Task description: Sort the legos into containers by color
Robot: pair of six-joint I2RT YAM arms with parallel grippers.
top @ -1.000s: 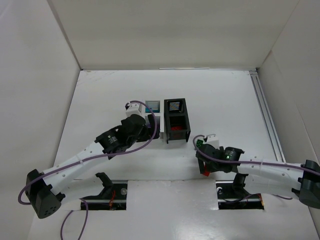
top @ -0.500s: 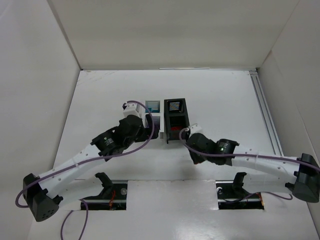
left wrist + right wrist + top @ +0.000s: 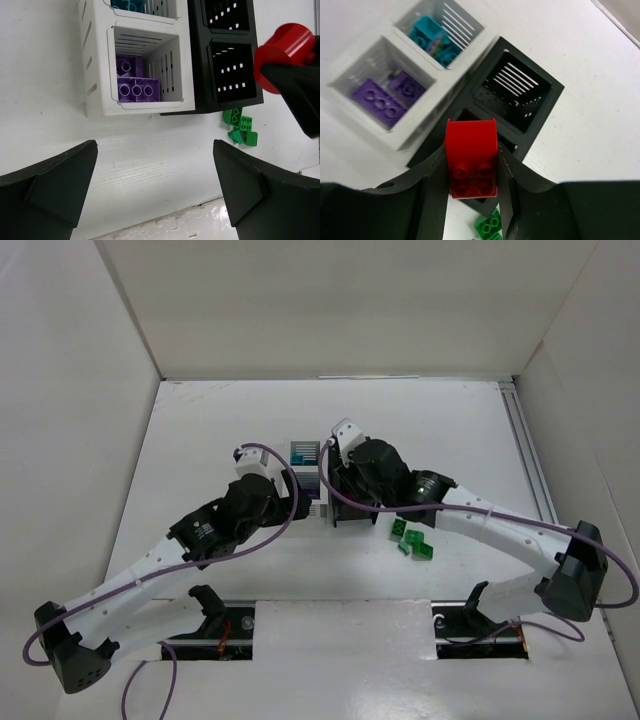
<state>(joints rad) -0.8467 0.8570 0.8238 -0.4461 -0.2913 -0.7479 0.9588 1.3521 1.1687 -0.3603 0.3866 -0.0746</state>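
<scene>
My right gripper (image 3: 471, 167) is shut on a red lego (image 3: 471, 157) with a rounded top and holds it above the near black bin (image 3: 465, 116). In the top view this gripper (image 3: 343, 498) covers the black bins. The near white bin (image 3: 145, 65) holds purple legos (image 3: 136, 89), and the far white bin (image 3: 440, 30) holds teal legos (image 3: 431, 36). The far black bin (image 3: 517, 87) looks empty. Four green legos (image 3: 412, 540) lie on the table right of the bins. My left gripper (image 3: 155, 185) is open and empty, near the white bins' front (image 3: 292, 502).
White walls enclose the table on three sides. A metal rail (image 3: 530, 470) runs along the right edge. The arm mounts sit in cutouts (image 3: 225, 625) at the near edge.
My right arm has swung up and left with the red lego, from the table near the green legos to above the black bins. My left gripper has drawn back slightly.
</scene>
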